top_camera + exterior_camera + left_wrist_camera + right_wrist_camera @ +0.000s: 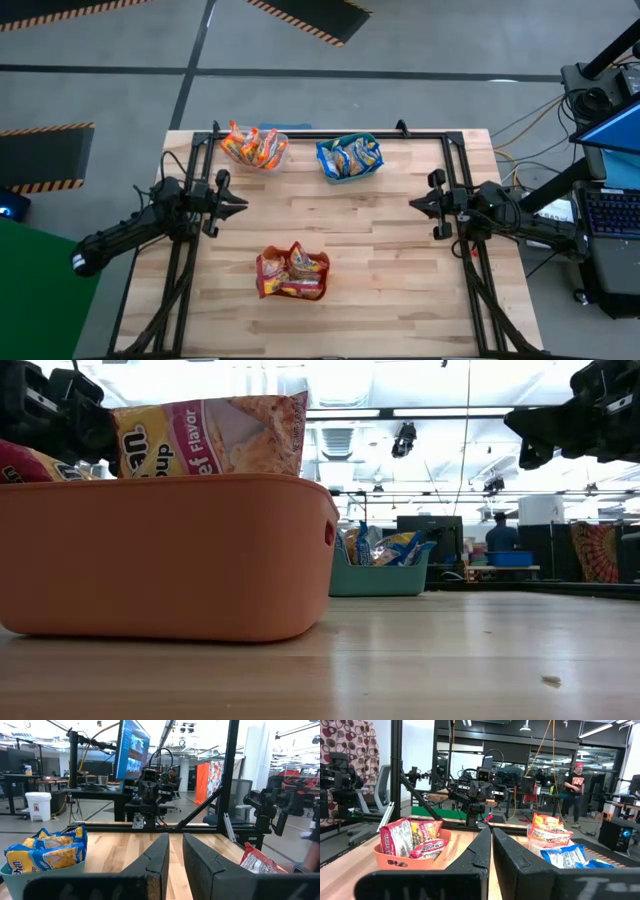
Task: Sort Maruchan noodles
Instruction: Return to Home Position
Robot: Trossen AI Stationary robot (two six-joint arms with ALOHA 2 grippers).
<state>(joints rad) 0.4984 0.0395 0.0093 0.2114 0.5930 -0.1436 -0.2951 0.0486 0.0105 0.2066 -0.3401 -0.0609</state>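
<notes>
Sorting looks done; step in hand is parking arms, so no grasp needed next. Orange flat plastic ramen packets (253,146) sit in clear plastic tub (284,149), upper centre; blue packets (350,155) in teal tub (375,579) beside it; dark-red packets (291,268) in orange tub (160,560), lower centre. Left gripper (240,206) mid-left: fingers slightly apart, empty; right gripper (414,204) mid-right: fingers pressed together, empty.

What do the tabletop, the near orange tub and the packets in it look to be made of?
Tabletop: pale wood planks with a satin finish; grain and seams show.
Orange tub: matte moulded plastic, going by its smooth wall and cut handle hole.
Noodle packets: probably thin, glossy printed plastic film; they look crinkled, with highlights.
</notes>
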